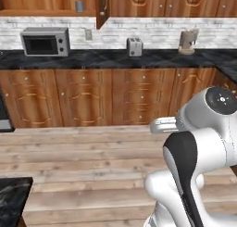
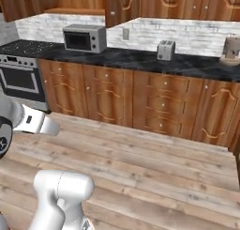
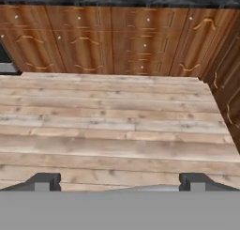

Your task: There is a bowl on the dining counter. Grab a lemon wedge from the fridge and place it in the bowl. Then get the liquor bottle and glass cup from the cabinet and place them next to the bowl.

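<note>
The cabinet [image 1: 41, 1] stands open high on the far wall, its door [image 1: 102, 8] swung out towards me. The grey glass cup [image 1: 79, 6] stands on its plank shelf. The same cabinet [image 2: 75, 1] shows at the top of the right base view. A corner of the dining counter [image 1: 11, 198] with its black marble top sits at the lower left. My gripper [image 3: 121, 182] hangs open over the bare wooden floor, fingertips [image 3: 44, 181] wide apart and nothing between them. The bowl, lemon wedge, fridge and liquor bottle are out of view.
A kitchen counter [image 1: 115, 58] runs along the back wall with a microwave [image 1: 45, 41], a toaster [image 1: 134, 46] and brown base cabinets [image 1: 92, 98] below. A stove [image 2: 21, 74] stands at its left end. Plank floor [image 3: 117, 126] lies between me and the counter.
</note>
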{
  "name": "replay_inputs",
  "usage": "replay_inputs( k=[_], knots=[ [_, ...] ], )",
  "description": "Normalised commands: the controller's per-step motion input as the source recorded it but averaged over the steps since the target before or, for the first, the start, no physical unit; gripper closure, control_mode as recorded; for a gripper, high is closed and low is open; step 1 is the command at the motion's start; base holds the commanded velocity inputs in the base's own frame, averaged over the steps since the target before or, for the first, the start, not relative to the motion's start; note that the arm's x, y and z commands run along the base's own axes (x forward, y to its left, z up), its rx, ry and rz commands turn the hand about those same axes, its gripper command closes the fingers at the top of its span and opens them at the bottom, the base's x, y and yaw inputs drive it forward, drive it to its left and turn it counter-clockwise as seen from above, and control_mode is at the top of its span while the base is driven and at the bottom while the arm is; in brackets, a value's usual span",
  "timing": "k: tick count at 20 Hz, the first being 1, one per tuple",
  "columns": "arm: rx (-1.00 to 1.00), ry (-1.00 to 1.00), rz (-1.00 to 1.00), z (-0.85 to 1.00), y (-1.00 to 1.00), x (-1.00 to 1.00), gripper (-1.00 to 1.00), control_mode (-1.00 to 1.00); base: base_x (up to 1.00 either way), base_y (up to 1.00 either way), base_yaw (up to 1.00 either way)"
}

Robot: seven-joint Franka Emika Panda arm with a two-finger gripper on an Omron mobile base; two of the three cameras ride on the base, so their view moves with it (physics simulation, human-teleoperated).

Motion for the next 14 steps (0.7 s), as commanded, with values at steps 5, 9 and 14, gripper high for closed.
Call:
replay_inputs(
  k=[5,9,14],
  knots=[
    [0.00,0.00,0.00,0.00,0.00,0.00,-1.00,1.00,0.99,0.17,-0.06],
    [0.00,0.00,0.00,0.00,0.00,0.00,-1.00,1.00,0.98,0.25,0.00],
    [0.00,0.00,0.00,0.00,0.00,0.00,-1.00,1.00,0.94,0.34,0.01]
  ],
)
